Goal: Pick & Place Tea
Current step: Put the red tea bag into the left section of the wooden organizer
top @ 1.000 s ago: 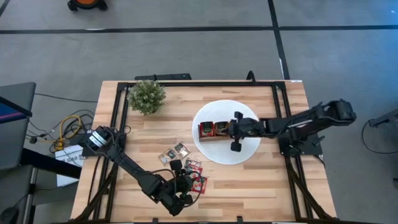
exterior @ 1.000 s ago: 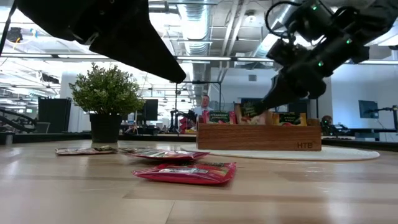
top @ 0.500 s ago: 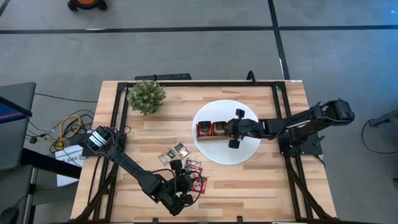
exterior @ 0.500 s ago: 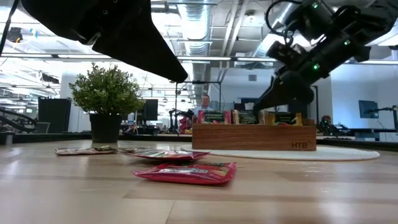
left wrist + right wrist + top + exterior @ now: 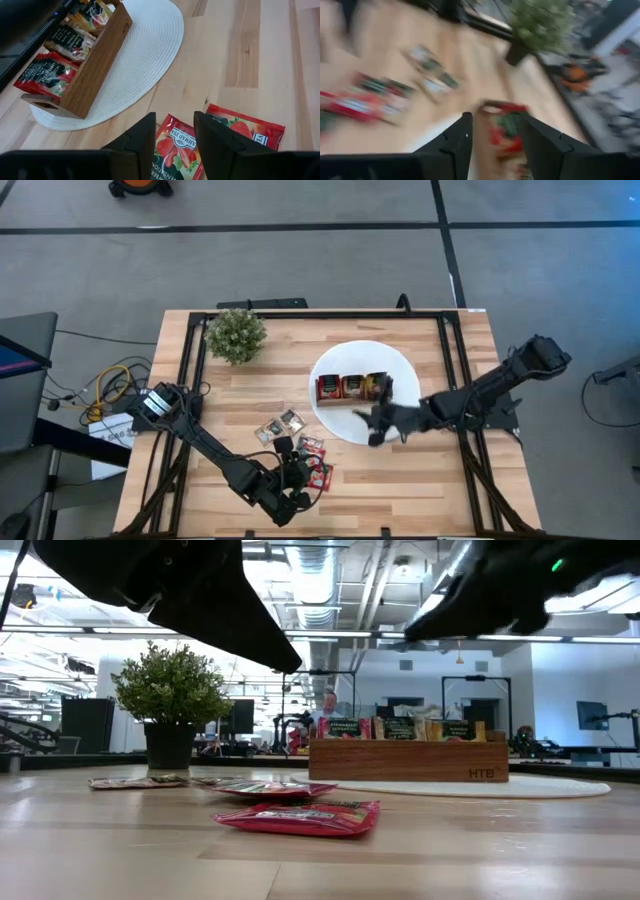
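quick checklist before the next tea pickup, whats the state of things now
1. Right gripper clear of the tray: ok, it sits over the near edge of the plate, beside the tray.
2. Right gripper empty: ok, fingers apart in its wrist view, nothing between them.
3. Tray upright with sachets in all three compartments: ok.
4. Left gripper open: ok, fingers apart.
5. Left gripper lined up with a sachet: ok, a red sachet lies under the gap, flat on the table.
6. Loose sachets left to pick: ok, several lie near the left gripper.
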